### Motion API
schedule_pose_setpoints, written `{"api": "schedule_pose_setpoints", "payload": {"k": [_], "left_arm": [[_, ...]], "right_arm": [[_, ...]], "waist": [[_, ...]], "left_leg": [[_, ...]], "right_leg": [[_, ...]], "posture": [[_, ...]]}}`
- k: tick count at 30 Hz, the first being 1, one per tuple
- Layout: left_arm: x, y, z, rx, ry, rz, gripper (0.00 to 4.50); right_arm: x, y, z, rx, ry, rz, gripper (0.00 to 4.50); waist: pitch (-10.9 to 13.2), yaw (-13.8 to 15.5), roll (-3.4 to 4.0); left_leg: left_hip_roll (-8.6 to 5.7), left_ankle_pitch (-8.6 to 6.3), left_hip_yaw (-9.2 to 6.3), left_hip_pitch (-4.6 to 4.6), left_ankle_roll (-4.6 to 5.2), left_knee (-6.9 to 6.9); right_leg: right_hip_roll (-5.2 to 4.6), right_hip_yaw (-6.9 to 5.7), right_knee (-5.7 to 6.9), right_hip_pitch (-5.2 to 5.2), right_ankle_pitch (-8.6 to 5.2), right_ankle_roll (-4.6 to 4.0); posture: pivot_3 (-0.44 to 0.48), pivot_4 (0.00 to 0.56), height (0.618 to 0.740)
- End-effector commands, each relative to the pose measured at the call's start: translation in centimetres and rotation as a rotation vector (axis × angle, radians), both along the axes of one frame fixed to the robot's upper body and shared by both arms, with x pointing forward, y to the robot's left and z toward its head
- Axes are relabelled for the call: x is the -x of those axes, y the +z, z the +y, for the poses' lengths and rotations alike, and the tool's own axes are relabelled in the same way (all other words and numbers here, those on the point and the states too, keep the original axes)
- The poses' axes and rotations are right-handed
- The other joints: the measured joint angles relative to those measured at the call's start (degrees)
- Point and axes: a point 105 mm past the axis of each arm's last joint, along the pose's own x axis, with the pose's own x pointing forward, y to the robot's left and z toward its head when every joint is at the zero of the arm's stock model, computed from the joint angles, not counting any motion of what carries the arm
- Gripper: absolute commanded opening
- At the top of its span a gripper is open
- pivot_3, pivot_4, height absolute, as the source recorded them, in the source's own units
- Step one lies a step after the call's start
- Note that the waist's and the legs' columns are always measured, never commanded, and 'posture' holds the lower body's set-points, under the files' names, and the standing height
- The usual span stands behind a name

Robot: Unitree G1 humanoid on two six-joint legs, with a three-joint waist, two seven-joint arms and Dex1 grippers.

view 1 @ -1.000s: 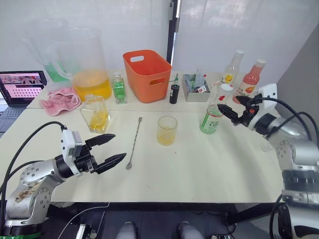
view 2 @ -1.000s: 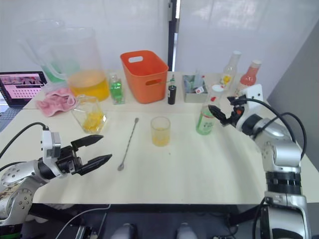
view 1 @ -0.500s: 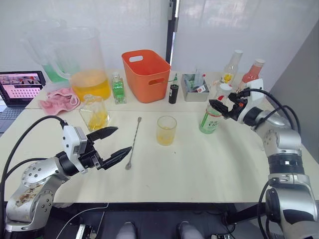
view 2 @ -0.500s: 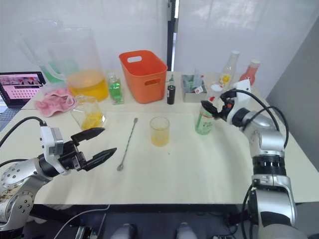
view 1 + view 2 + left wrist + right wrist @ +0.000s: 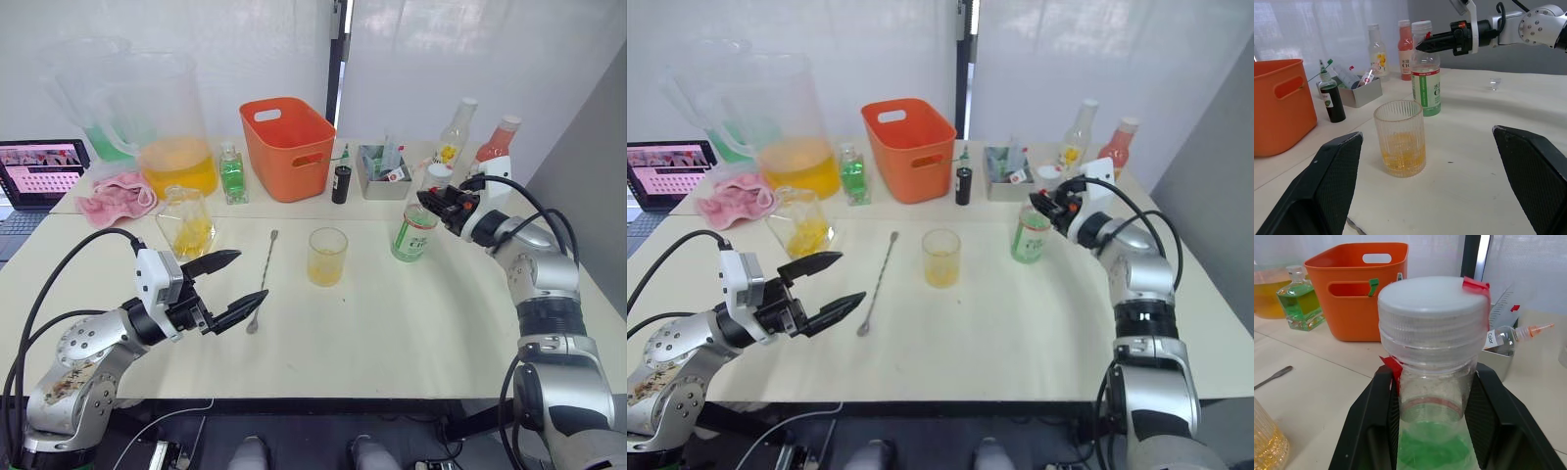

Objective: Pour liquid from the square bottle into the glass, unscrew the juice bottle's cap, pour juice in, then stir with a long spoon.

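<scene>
The juice bottle (image 5: 413,230), green-and-white label and white cap (image 5: 1432,301), stands upright right of the glass (image 5: 327,257). My right gripper (image 5: 429,199) is shut on its neck just under the cap, one black finger (image 5: 1374,421) on each side. The ribbed glass (image 5: 1399,138) holds a little yellow-orange liquid. The square bottle (image 5: 186,223) stands at the left with yellow-orange contents. The long spoon (image 5: 263,279) lies flat between it and the glass. My left gripper (image 5: 253,275) hovers open just left of the spoon's bowl end, holding nothing.
Along the back stand a huge pitcher (image 5: 167,122), a small green bottle (image 5: 233,174), an orange basket (image 5: 288,147), a dark vial (image 5: 341,183), a grey tray (image 5: 384,176), and yellow-labelled (image 5: 454,137) and pink-red (image 5: 495,147) bottles. A pink cloth (image 5: 116,196) and laptop (image 5: 39,171) sit far left.
My right gripper moved in from the right and closed around the juice bottle's neck. My left gripper shifted right, toward the spoon, still open.
</scene>
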Motion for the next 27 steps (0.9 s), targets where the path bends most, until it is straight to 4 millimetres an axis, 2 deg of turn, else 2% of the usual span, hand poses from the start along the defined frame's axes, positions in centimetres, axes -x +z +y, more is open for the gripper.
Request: {"api": "schedule_pose_setpoints", "payload": {"k": [1, 6, 8, 12, 15, 18, 21, 27], "left_arm": [[-0.1, 0.6, -0.3, -0.027, -0.035, -0.039, 4.5], [-0.6, 0.5, -0.8, -0.035, -0.108, -0.017, 4.5], [-0.9, 0.5, -1.1, -0.039, -0.142, -0.007, 4.5], [-1.8, 0.3, -1.5, -0.052, -0.206, 0.014, 4.5], [-2.5, 0.4, -1.4, -0.059, -0.226, 0.02, 4.5], [-2.7, 0.2, -1.4, -0.084, -0.268, 0.033, 4.5], [-2.6, 0.1, -1.2, -0.116, -0.299, 0.05, 4.5], [-2.0, 0.1, -0.7, -0.149, -0.318, 0.056, 4.5]], "right_arm": [[1.7, 4.1, -0.7, -0.006, -0.004, -0.138, 1.34], [4.5, 4.9, 0.4, -0.015, 0.084, -0.128, 1.34], [6.4, 4.7, 1.5, -0.025, 0.167, -0.104, 1.34], [10.4, 4.3, 4.3, -0.048, 0.299, -0.073, 1.34], [12.0, 4.1, 6.1, -0.069, 0.35, -0.05, 1.34], [14.3, 3.3, 9.2, -0.048, 0.452, -0.039, 1.34], [15.4, 2.1, 11.5, -0.014, 0.49, -0.029, 1.34], [16.1, 0.3, 14.3, 0.002, 0.537, -0.011, 1.34]], "waist": [[0.0, 0.1, 0.02], [0.0, 0.3, 0.08], [0.0, 0.3, 0.08], [0.0, 0.1, 0.08], [0.0, -0.2, 0.08], [0.0, -0.1, 0.08], [0.0, -0.1, 0.07], [0.0, 0.0, 0.07]], "left_leg": [[0.0, 0.0, 0.0, -0.01, 0.0, -0.01], [-0.02, 0.0, -0.01, -0.07, 0.0, -0.04], [-0.02, 0.0, -0.02, -0.06, 0.0, -0.05], [-0.02, 0.0, -0.03, -0.05, 0.0, -0.06], [-0.01, 0.0, -0.03, -0.02, 0.0, -0.04], [-0.01, 0.0, -0.03, -0.01, 0.0, -0.04], [-0.01, 0.0, -0.03, -0.02, 0.0, -0.06], [-0.01, 0.0, -0.02, -0.06, 0.0, -0.05]], "right_leg": [[0.0, 0.0, 0.0, -0.01, -0.01, 0.01], [-0.01, 0.0, -0.01, -0.04, -0.01, 0.0], [0.0, 0.0, 0.0, -0.05, -0.03, 0.03], [-0.01, 0.0, -0.01, -0.02, -0.07, 0.07], [0.01, 0.0, 0.01, -0.06, -0.08, 0.09], [0.0, 0.0, 0.01, -0.05, -0.13, 0.0], [0.0, 0.0, 0.0, -0.04, -0.2, -0.12], [-0.03, 0.0, -0.02, -0.05, -0.32, -0.35]], "posture": [[0.0, 0.15, 0.703], [0.0, 0.15, 0.703], [0.0, 0.15, 0.703], [0.0, 0.15, 0.703], [0.0, 0.15, 0.703], [0.0, 0.15, 0.703], [0.0, 0.15, 0.703], [0.0, 0.15, 0.703]]}}
